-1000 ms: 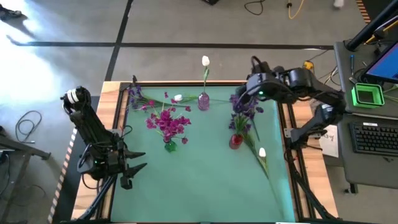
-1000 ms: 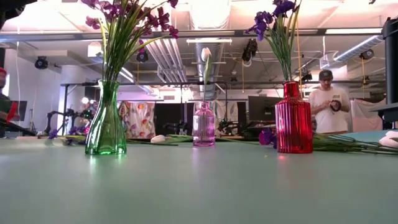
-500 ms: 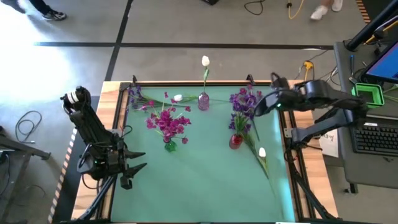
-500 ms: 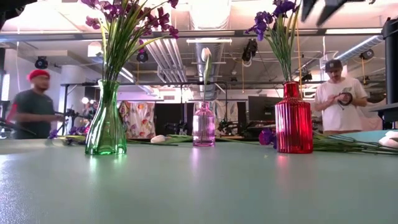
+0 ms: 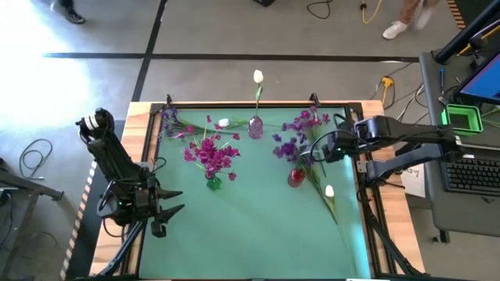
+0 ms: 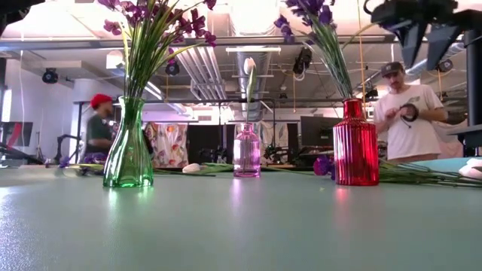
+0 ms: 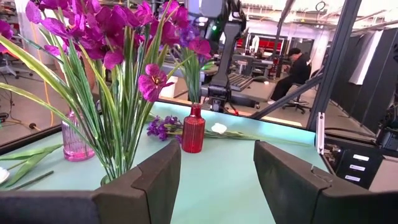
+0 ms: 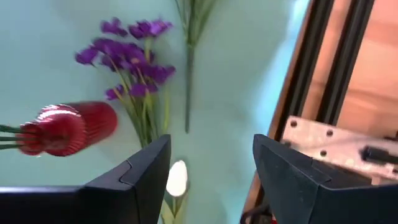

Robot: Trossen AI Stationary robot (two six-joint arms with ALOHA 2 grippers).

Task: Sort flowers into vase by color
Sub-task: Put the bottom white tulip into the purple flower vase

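A red vase (image 5: 296, 177) holds purple flowers (image 5: 301, 129). A green vase (image 5: 213, 183) holds magenta flowers (image 5: 209, 152). A pink vase (image 5: 255, 126) holds one white bud (image 5: 258, 76). Loose purple (image 5: 168, 117), magenta (image 5: 209, 125) and white (image 5: 224, 122) flowers lie at the far left. A purple flower (image 8: 134, 68) and a white bud (image 5: 329, 191) lie right of the red vase. My right gripper (image 5: 324, 148) is open and empty, above the table right of the red vase (image 8: 62, 127). My left gripper (image 5: 176, 201) is open and empty at the left edge.
Wooden table rails (image 5: 361, 168) run along the right edge beside my right gripper. The near edge of the green mat (image 5: 250, 234) holds no objects. People stand in the room beyond the table (image 6: 410, 113). A desk with a keyboard (image 5: 469, 172) is at the right.
My right gripper has gone from above the purple blooms in the red vase toward the table's right edge, then toward the near edge and down. The purple blooms in the red vase have swung toward the table's left; the vase has stayed in place.
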